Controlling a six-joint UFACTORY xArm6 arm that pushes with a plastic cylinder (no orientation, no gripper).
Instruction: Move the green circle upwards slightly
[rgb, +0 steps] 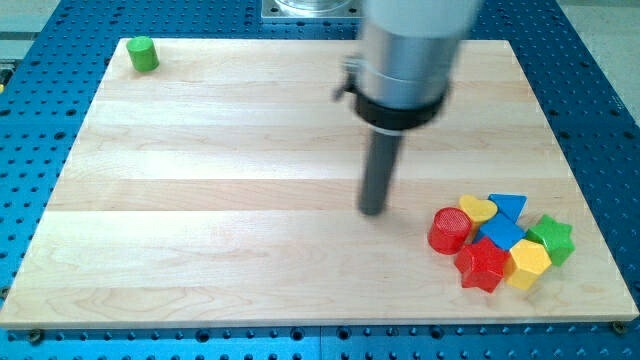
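The green circle (143, 53) is a small green cylinder at the view's top left corner of the wooden board (200, 200). My tip (373, 211) is down on the board right of centre, far to the right of and below the green circle. It stands a short way left of a cluster of blocks and touches none of them.
A cluster sits at the view's bottom right: a red cylinder (449, 230), a yellow heart (477, 209), a blue triangle (509, 206), a blue block (501, 233), a green star (552, 238), a red star (483, 265) and a yellow hexagon (528, 263). Blue perforated table (600, 100) surrounds the board.
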